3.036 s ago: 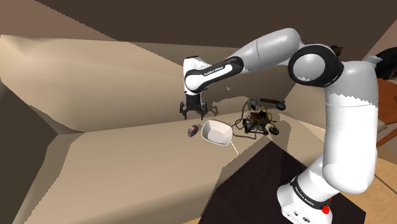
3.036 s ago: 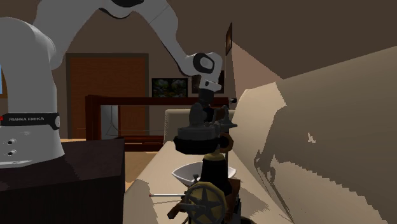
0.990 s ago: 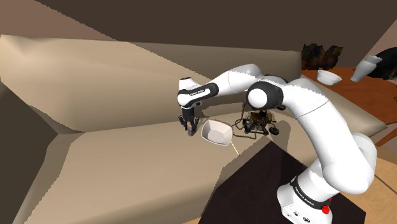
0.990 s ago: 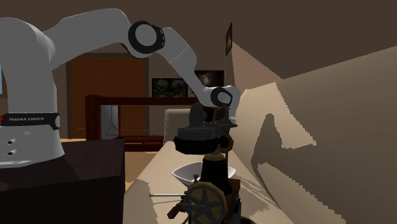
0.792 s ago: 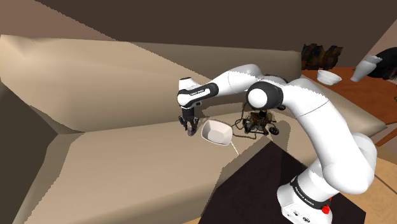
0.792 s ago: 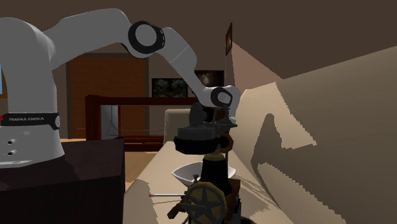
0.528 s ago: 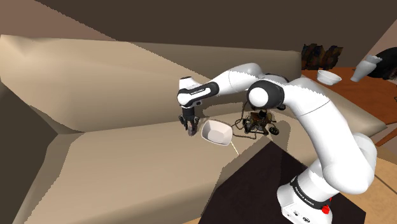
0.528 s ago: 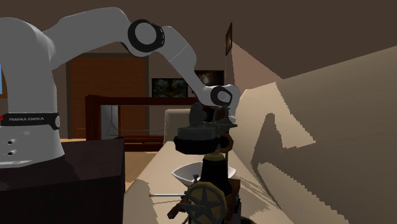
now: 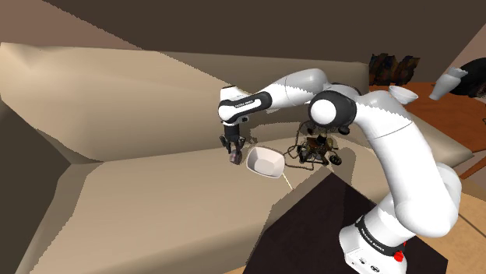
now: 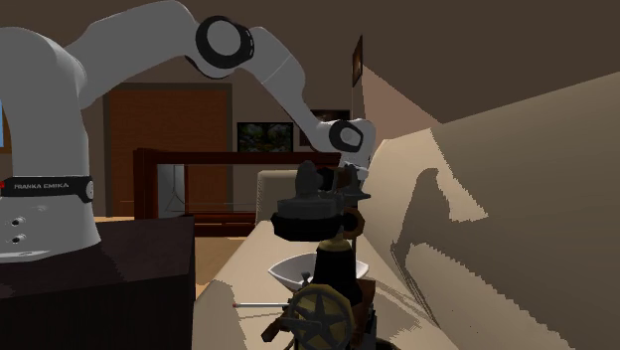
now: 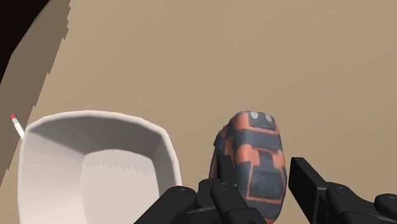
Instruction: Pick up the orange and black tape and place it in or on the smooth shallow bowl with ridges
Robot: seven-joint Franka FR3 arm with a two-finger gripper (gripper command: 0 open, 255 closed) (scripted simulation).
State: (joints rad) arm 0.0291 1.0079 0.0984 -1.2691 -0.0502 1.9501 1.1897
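The orange and black tape (image 11: 250,159) stands between my black fingers (image 11: 222,186), and my gripper (image 11: 261,191) is shut on it. In the shoulder view the gripper (image 9: 234,152) hangs just above the tan surface with the tape (image 9: 236,159) at its tips, close beside the white shallow bowl (image 9: 261,166), on the shoulder view's left of it. In the wrist view the bowl (image 11: 95,118) is empty and lies right next to the tape. The second exterior view has the bowl (image 10: 296,266) partly behind a dark ornate device.
A dark ornate device with brass parts (image 9: 316,148) stands just in front of the bowl and blocks the near foreground (image 10: 320,261) in the second exterior view. A thin stick with a red tip (image 11: 16,125) lies by the bowl. The tan surface (image 9: 156,202) slopes up behind. The dark stand (image 9: 311,226) is at lower right.
The arm's elbow has risen and the wrist has shifted slightly up and to the shoulder view's right, carrying the tape with it. The bowl has not moved.
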